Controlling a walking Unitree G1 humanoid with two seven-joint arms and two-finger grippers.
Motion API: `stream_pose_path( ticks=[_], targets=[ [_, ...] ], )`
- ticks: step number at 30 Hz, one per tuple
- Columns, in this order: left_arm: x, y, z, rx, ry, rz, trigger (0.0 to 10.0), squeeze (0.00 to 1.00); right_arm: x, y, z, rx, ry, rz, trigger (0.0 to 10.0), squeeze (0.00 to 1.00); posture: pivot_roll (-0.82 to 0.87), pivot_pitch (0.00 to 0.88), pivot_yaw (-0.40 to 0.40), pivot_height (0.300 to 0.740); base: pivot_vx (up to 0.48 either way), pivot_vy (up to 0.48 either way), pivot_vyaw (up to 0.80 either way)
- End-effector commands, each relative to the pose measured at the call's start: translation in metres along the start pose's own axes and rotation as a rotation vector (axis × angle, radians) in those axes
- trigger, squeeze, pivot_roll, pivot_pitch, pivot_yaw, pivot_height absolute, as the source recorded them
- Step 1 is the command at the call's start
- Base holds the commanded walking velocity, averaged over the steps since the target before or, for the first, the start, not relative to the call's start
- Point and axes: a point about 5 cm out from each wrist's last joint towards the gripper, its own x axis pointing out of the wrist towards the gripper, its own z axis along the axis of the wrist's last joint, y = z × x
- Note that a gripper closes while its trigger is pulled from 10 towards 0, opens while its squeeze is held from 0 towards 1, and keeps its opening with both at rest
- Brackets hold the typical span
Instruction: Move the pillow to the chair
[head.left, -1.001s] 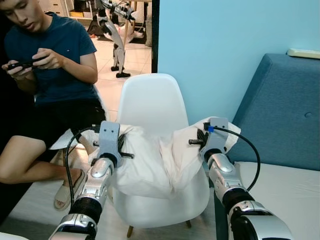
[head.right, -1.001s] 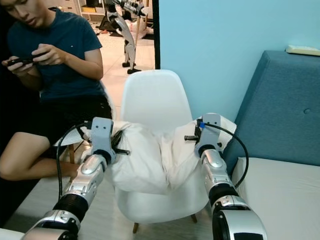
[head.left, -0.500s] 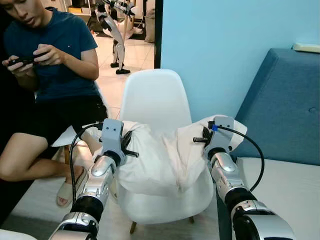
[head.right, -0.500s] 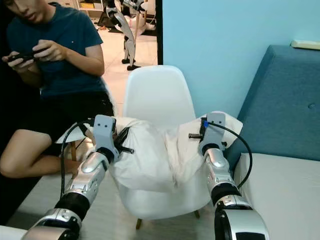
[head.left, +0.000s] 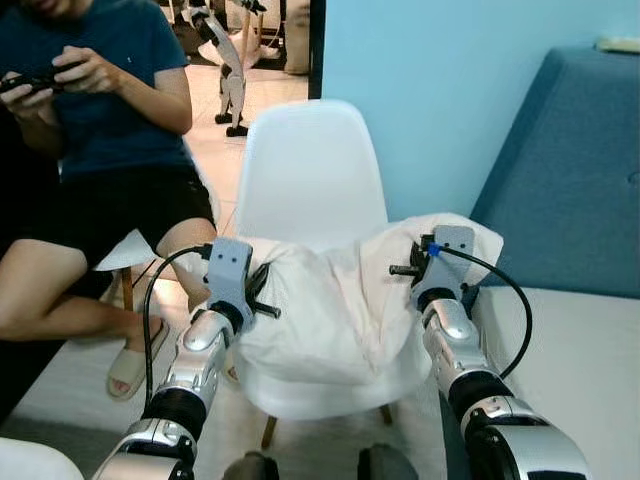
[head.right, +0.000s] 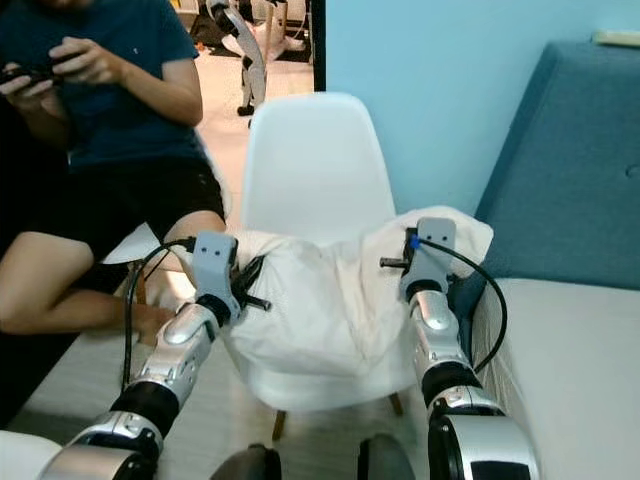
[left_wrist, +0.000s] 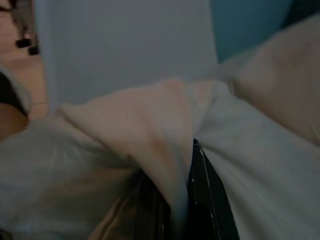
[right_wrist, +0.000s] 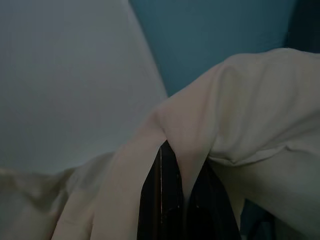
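Since a second ago the pillow (head.left: 335, 305) has come lower and now sags into the seat of the chair (head.left: 310, 170), its middle resting in the white shell while its two ends are held up; the camera has also tipped down and drawn nearer, so the whole scene sits closer. Nearest, the left gripper (left_wrist: 172, 212) pinches a fold of the pillow's left end between its black fingers, closed tight on the cloth, and the right gripper (right_wrist: 182, 200) does the same with a ridge of cloth at the right end, which bulges out past the chair's edge towards the blue sofa (head.left: 570, 180). By the look of it the carrying is done and the placing nearly so: what seems left is to let go with both grippers and draw the arms back. Beyond, a person (head.left: 95, 130) sits just beside the chair, with a light blue wall (head.left: 420, 90) behind it.
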Motion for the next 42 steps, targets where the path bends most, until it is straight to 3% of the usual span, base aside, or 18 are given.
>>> stream_pose_path(
  ticks=[1,6,10,14,18,29,42],
  targets=[
    [0.008,-0.002,0.014,0.057,-0.045,-0.056,10.0,0.00,0.009,0.002,0.022,0.006,-0.103,-0.001,10.0,0.00,-0.02,0.091,0.014,0.630,0.000,0.000,0.00],
    [0.014,0.006,0.024,0.065,-0.074,-0.010,10.0,0.00,0.011,0.004,0.023,-0.009,-0.089,0.020,10.0,0.00,-0.02,0.093,0.010,0.630,0.000,0.000,0.00],
    [0.004,0.012,-0.005,0.090,0.098,0.041,10.0,0.00,0.003,0.010,-0.004,-0.042,0.061,0.047,10.0,0.00,-0.03,0.100,0.006,0.630,0.000,0.000,0.00],
    [-0.006,0.016,-0.024,0.116,0.211,0.081,10.0,0.00,-0.005,0.013,-0.018,-0.040,0.113,0.052,10.0,0.00,-0.03,0.109,0.006,0.630,0.000,0.000,0.00],
    [-0.011,0.022,-0.032,0.144,0.265,0.118,10.0,0.00,-0.007,0.016,-0.021,-0.048,0.119,0.058,10.0,0.00,-0.03,0.116,0.004,0.630,0.000,0.000,0.00],
    [-0.017,0.037,-0.034,0.127,0.288,0.229,10.0,0.00,-0.010,0.022,-0.029,0.035,0.176,0.103,10.0,0.00,-0.02,0.109,-0.010,0.620,0.000,0.000,0.00],
    [-0.021,0.041,-0.036,0.133,0.294,0.265,10.0,0.00,-0.012,0.018,-0.033,0.023,0.197,0.102,10.0,0.00,-0.02,0.099,-0.017,0.580,0.000,0.000,0.00]
  ],
)
